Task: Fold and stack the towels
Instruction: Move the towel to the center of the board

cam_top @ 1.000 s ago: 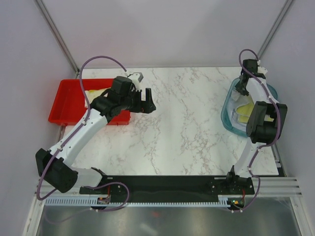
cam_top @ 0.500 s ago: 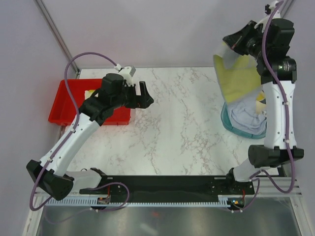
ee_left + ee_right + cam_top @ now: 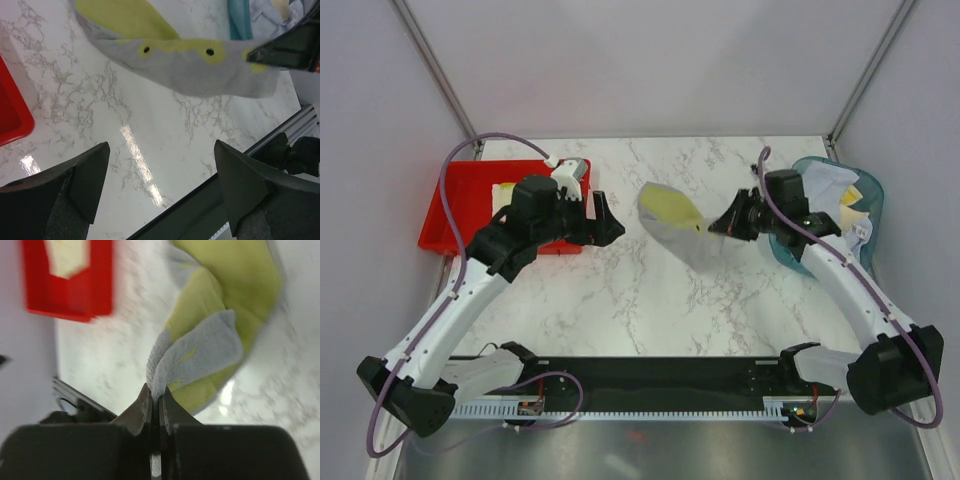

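Towel [image 3: 678,225], grey with a yellow side and small yellow marks, hung bunched from the right gripper [image 3: 713,229] above the middle of the marble table [image 3: 650,310]. That gripper's jaws were pinched together on a grey corner of the cloth. Whether the cloth's lower edge touched the tabletop could not be told.

The left gripper [image 3: 613,216] hovered just beside the right rim of the red tray [image 3: 438,232] with its jaws spread wide and nothing between them. It faced the towel across a strip of open marble. The widest open stretch of tabletop lay nearer the arms, between the two forearms and the black rail [image 3: 660,375] along the near edge.

The tray sat against the table's left edge towards the far corner, with a folded pale yellow towel [image 3: 505,192] lying flat inside it. The translucent teal basket [image 3: 876,192] sat at the right edge, just behind the right arm, and held a loose heap of towels [image 3: 832,183] in white, grey and yellow.

The surface was glossy white marble with grey veins, and the left wrist view showed streaks of lamp glare on it. Plain pale walls closed the far side and both flanks, and a slanted metal post [image 3: 435,75] rose at each far corner
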